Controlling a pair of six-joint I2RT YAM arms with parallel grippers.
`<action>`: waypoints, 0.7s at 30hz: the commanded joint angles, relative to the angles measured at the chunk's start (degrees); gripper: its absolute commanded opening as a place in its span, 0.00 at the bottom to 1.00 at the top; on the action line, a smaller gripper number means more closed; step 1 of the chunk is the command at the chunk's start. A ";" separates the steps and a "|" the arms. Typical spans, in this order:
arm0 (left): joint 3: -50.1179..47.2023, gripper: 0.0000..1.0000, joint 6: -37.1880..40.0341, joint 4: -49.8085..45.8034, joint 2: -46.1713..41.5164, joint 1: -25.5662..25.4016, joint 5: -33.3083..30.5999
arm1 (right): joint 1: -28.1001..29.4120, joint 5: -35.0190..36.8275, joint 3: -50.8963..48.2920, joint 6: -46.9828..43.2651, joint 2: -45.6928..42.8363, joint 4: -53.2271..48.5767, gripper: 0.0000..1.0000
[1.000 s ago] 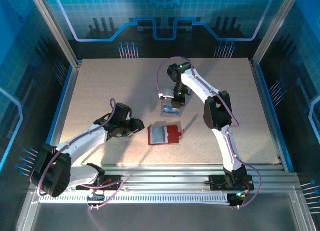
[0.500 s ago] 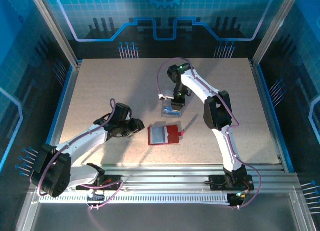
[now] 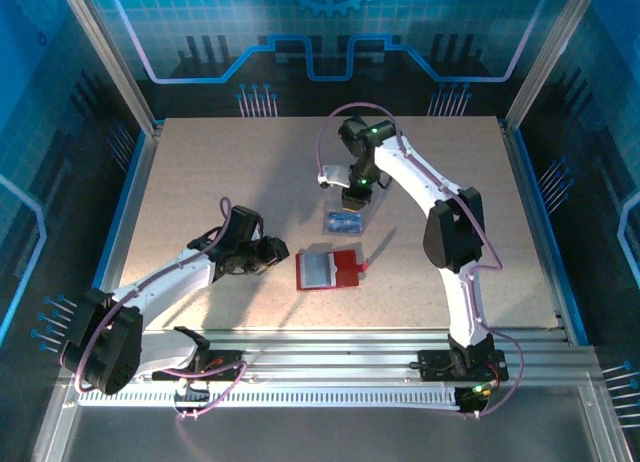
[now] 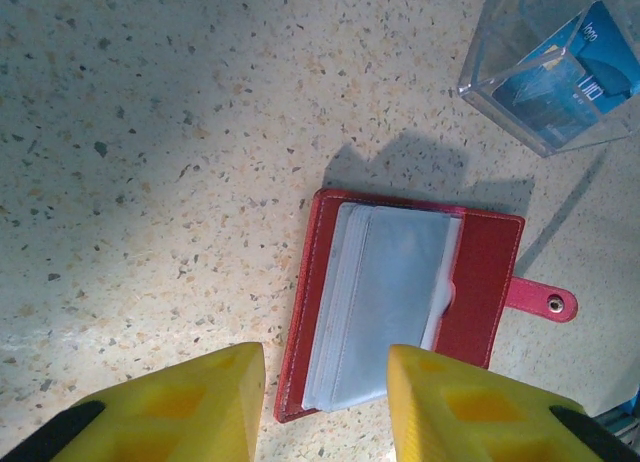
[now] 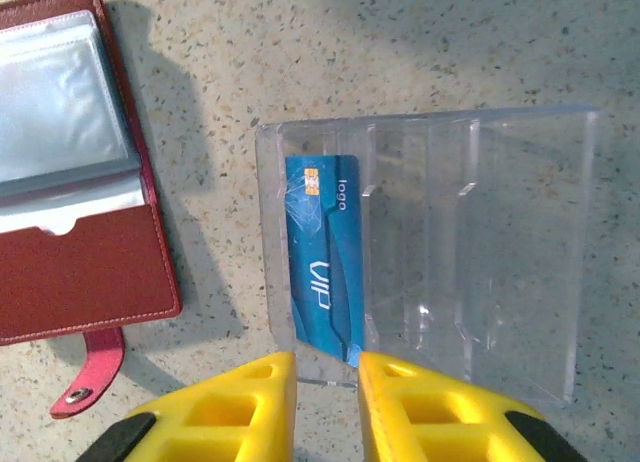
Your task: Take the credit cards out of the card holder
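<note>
The card holder (image 3: 343,269) lies open on the table, red with greyish sleeves (image 4: 385,302) and a snap tab (image 4: 545,302). One blue credit card (image 5: 320,257) marked "VIP" stands in the end slot of a clear acrylic stand (image 5: 470,252). My right gripper (image 5: 327,402) hovers just off the card's near edge, jaws slightly open with nothing between them. My left gripper (image 4: 325,387) is open over the wallet's near left corner (image 4: 295,382), touching nothing that I can see. From above, the left gripper (image 3: 280,254) sits left of the wallet, and the right gripper (image 3: 355,200) sits over the back part of the stand (image 3: 345,222).
The clear stand's other slots (image 5: 510,232) hold nothing. The wallet (image 5: 90,272) lies close to the left of the stand in the right wrist view. Metal frame posts and blue walls (image 3: 130,182) bound the speckled table (image 3: 220,172).
My right gripper has parted its jaws and drawn back from the clear stand, leaving the blue card in its slot. The right arm's elbow swung right. The left arm stayed put.
</note>
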 commanded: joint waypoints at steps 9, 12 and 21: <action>0.07 0.37 -0.85 3.98 3.80 0.22 3.83 | 3.08 -2.10 -18.47 24.33 -12.41 18.48 0.30; 0.15 0.37 -0.95 5.65 5.58 0.19 5.09 | 4.32 -1.75 -23.67 32.56 -15.74 22.33 0.33; 3.25 0.38 -0.53 7.55 12.01 -2.18 7.19 | 6.29 -2.09 -38.94 57.32 -24.88 33.61 0.27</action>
